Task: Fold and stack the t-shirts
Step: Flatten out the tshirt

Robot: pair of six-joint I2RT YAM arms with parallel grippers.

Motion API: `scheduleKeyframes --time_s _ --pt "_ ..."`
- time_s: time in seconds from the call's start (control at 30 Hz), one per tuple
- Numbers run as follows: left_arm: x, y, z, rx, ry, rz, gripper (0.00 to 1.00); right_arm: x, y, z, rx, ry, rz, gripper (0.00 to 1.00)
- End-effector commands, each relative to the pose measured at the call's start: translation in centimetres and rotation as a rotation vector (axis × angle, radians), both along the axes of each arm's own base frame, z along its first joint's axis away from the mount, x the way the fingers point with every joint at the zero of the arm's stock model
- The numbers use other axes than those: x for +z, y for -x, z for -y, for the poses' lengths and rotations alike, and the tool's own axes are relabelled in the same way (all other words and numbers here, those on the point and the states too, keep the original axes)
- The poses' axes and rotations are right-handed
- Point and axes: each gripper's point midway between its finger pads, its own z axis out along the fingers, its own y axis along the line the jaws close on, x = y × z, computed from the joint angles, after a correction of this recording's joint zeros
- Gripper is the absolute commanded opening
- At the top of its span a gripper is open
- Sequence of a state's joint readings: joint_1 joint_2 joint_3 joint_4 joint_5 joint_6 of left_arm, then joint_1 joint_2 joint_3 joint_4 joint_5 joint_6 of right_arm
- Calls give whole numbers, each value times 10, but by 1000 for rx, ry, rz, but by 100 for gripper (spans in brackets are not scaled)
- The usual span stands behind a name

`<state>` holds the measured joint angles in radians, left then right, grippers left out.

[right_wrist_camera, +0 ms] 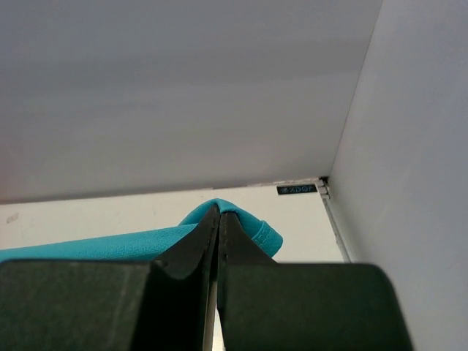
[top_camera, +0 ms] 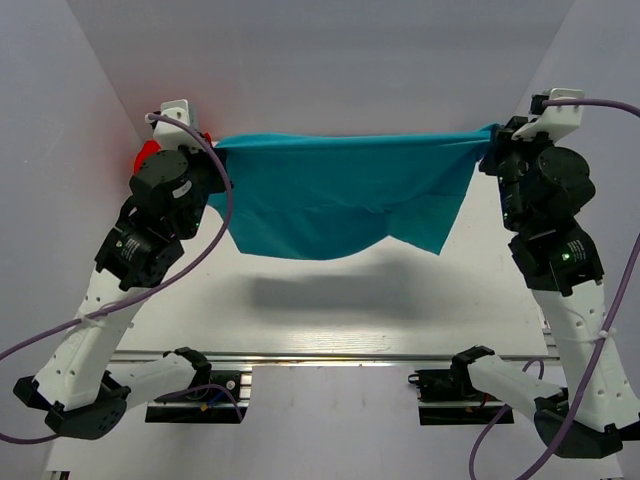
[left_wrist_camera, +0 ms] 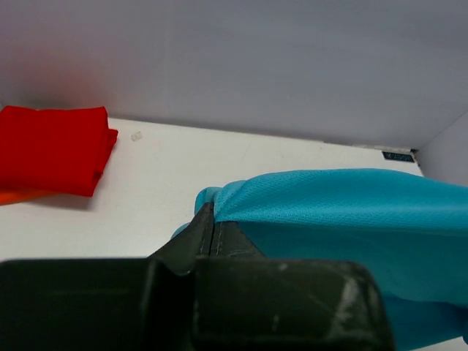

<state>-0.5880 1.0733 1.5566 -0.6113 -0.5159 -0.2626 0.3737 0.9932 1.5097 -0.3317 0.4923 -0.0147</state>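
Observation:
The teal t-shirt (top_camera: pixel 340 195) hangs stretched in the air between both grippers, its lower edge sagging above the table. My left gripper (top_camera: pixel 208 150) is shut on its left top corner; the left wrist view shows the jaws closed on teal cloth (left_wrist_camera: pixel 344 208). My right gripper (top_camera: pixel 492 140) is shut on the right top corner, with a hemmed fold of teal cloth (right_wrist_camera: pixel 256 230) over the closed jaws. The red t-shirt (left_wrist_camera: pixel 55 150) lies folded on the table at the far left, mostly hidden behind the left arm in the top view (top_camera: pixel 146 153).
White walls enclose the table at the back and both sides. The shirt's shadow (top_camera: pixel 330 290) falls on the white table. A metal rail (top_camera: pixel 330 358) runs along the near edge by the arm bases. A strip of orange (left_wrist_camera: pixel 22 196) shows under the red shirt.

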Motion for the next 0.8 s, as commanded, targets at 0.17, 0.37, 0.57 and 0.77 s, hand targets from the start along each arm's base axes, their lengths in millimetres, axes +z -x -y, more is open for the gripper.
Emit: scheduleKeyframes --time_s 0.17,0.37,0.57,0.77 --pt "-129 -71 39 -11 -148 -280 0 -109 -67 -19 -42 6 -275 0" --pt "-266 -141 49 15 -211 -578 0 -230 -134 -22 -124 98 -536 0" --pt "-329 -202 50 4 -203 -701 0 -311 -201 -23 -127 123 -716 0" --pt "-338 -243 59 -54 -193 -683 74 -360 -241 -22 -142 134 -841 17"
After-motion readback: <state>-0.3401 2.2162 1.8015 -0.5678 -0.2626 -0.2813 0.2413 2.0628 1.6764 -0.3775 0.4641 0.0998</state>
